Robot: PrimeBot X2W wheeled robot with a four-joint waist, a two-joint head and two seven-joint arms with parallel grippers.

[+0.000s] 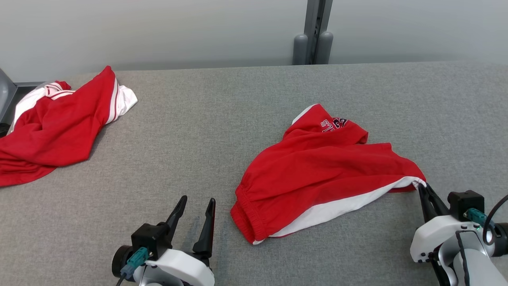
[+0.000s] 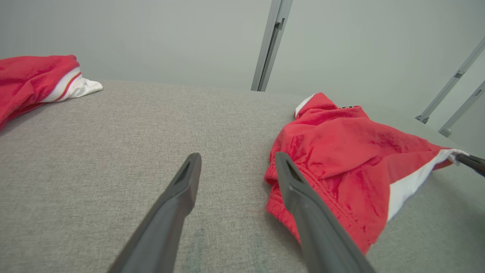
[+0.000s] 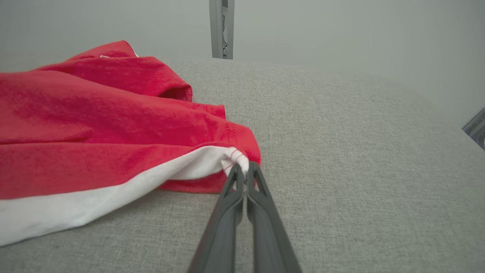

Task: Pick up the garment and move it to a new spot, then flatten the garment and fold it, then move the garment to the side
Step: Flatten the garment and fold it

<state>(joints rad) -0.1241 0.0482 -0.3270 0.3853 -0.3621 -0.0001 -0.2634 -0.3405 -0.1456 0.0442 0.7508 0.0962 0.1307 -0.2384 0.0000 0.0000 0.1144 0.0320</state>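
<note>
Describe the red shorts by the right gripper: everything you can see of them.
The shorts are red, soft knit-looking cloth, with a white side stripe, a gathered waistband and dark lettering at the far edge. They lie crumpled, unfolded, on the grey table, right of centre. The right gripper is shut on their white corner, which is stretched toward it.

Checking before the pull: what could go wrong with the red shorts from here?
The right claw pinches only a thin white corner of the red shorts; it may slip free under a pull. The left claw stands open beside the waistband, holding nothing, so a one-sided pull could bunch the shorts instead of flattening them.
</note>
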